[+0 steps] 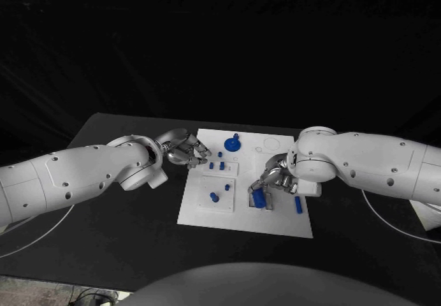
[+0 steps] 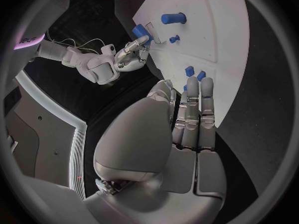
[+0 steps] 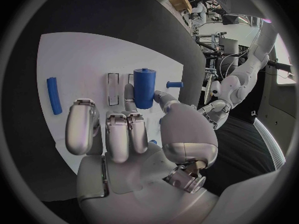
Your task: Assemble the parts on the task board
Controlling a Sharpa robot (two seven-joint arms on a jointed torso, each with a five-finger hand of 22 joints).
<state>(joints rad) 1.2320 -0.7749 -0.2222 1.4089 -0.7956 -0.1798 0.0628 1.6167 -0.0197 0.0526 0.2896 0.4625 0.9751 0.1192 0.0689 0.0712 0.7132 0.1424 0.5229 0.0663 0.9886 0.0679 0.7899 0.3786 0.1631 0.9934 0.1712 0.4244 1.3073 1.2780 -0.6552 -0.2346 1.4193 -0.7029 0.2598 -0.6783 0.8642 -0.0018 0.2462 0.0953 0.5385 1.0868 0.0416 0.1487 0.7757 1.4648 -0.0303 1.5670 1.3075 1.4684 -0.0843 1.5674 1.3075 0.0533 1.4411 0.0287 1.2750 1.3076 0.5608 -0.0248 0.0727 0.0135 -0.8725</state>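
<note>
The white task board (image 1: 276, 220) lies in the middle of the black table. My right hand (image 1: 276, 177) hovers over the board's right part and pinches a thick blue cylinder (image 1: 260, 199) (image 3: 144, 87) between thumb and finger, its lower end close to two narrow slots (image 3: 112, 88). A long blue rod (image 1: 297, 204) (image 3: 54, 94) lies flat on the board beside that hand. My left hand (image 1: 188, 150) (image 2: 193, 117) hovers over the board's left edge, fingers stretched out and holding nothing, near two small blue pegs (image 1: 216, 165) (image 2: 194, 72).
A round blue part (image 1: 233, 145) stands at the board's far edge. Two more blue pieces (image 1: 218, 193) stand in the board's left panel. Black table (image 1: 110, 236) surrounds the board on all sides.
</note>
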